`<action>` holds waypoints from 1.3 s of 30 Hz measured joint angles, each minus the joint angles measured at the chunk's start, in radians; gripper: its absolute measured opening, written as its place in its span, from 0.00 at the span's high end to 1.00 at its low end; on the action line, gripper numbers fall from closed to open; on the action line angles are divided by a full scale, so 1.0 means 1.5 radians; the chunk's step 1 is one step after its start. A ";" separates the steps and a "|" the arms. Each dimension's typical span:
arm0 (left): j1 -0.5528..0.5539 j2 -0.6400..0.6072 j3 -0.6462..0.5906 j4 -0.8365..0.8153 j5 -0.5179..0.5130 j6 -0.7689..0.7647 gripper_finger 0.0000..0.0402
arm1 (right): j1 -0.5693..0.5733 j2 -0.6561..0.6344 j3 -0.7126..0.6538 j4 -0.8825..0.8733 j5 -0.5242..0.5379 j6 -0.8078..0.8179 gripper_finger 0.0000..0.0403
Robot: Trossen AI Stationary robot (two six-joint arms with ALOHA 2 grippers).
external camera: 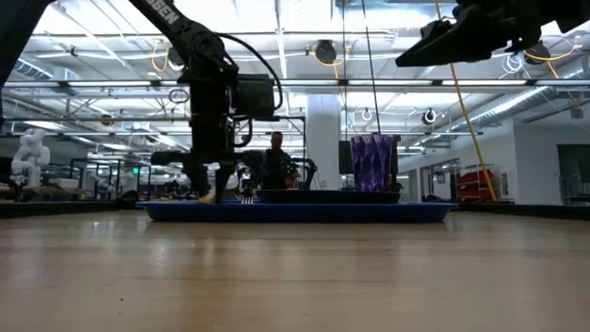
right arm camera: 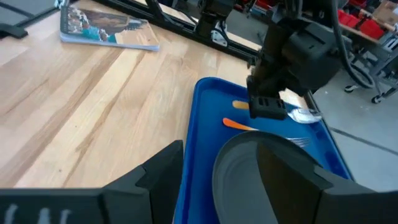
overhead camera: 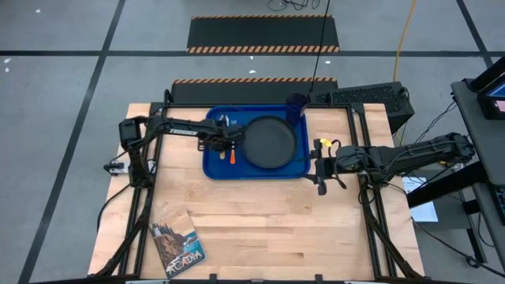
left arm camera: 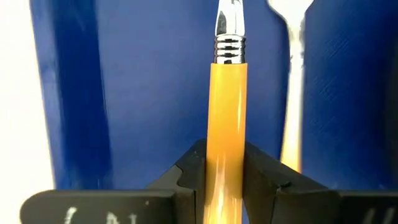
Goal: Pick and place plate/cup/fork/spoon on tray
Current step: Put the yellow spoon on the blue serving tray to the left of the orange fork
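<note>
The left gripper (left arm camera: 225, 180) is clamped on the spoon (left arm camera: 227, 124), low over the tray's (overhead camera: 215, 167) left end beside the fork (right arm camera: 249, 126). The plate (overhead camera: 271, 142) fills the tray's middle, the cup (overhead camera: 296, 104) its far right corner. The right gripper (right arm camera: 217, 171) hangs spread and empty.

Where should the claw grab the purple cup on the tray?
The small purple plastic tumbler stands upright in the bright blue plastic tray's corner, beside the round black plate. Probably pinch its rim from above, opposite the plate.
</note>
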 joint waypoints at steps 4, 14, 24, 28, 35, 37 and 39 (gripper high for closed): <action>0.001 0.020 0.001 -0.002 0.010 -0.018 0.81 | 0.000 0.000 0.000 -0.007 -0.001 0.024 0.51; 0.003 0.028 0.002 -0.007 0.009 -0.018 0.81 | 0.018 0.000 0.000 -0.025 -0.002 0.029 0.51; 0.003 0.028 0.001 -0.002 0.008 -0.024 0.81 | 0.018 0.000 0.000 -0.036 0.000 0.030 0.51; 0.003 0.028 0.001 -0.001 0.008 -0.027 0.81 | 0.018 0.000 0.000 -0.036 0.000 0.029 0.51; 0.003 0.028 0.001 0.001 0.008 -0.027 0.81 | 0.018 0.000 0.000 -0.036 0.000 0.024 0.51; 0.003 0.028 0.001 0.001 0.008 -0.027 0.81 | 0.018 0.000 0.000 -0.036 0.000 0.024 0.51; 0.003 0.028 0.001 0.001 0.008 -0.027 0.81 | 0.018 0.000 0.000 -0.036 0.000 0.024 0.51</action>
